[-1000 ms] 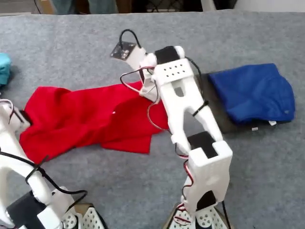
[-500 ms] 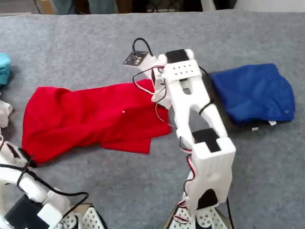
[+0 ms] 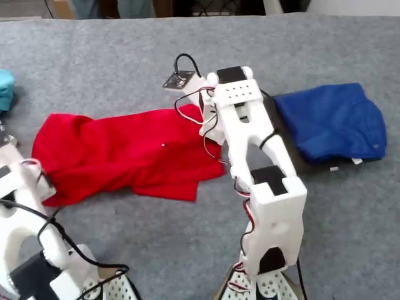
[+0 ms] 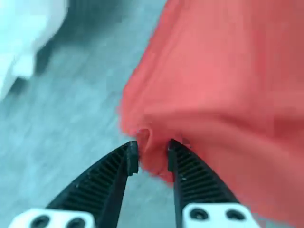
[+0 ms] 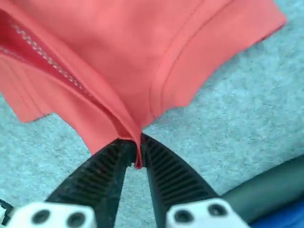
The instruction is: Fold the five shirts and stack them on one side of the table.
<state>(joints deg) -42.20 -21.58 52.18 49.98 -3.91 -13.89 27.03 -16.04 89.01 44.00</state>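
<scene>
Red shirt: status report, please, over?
Left end effector shut on one end of the red shirt. Right end effector shut on the other. Blue shirt lies apart, not in the way.

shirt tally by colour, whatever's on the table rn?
red shirt: 1
blue shirt: 1
dark shirt, under the blue: 1
teal cloth, at the table edge: 1
white shirt, at the left edge: 1
Total: 5
</scene>
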